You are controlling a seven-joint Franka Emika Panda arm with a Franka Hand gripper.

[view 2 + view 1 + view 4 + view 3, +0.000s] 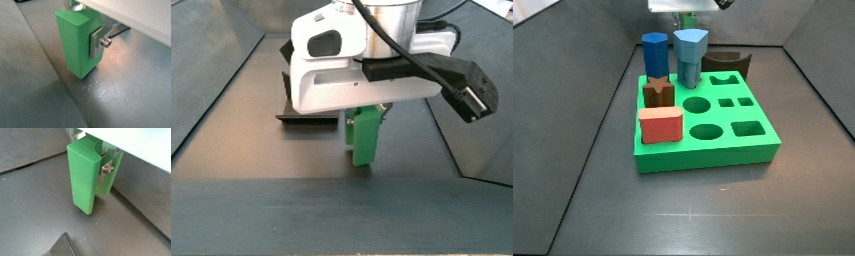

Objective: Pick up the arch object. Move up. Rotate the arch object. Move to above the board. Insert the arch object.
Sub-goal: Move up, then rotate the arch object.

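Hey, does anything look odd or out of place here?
Yes: a tall green block stands upright between the fingers of the gripper, one silver finger against its side, while the arch object lies untouched beyond the board.

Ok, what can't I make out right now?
End effector, above the blue prisms: side view's top edge crops it; open or shut unclear.
Arch object: partly behind those prisms in a side view.
Green block: fills part of both wrist views, hiding what lies beyond.
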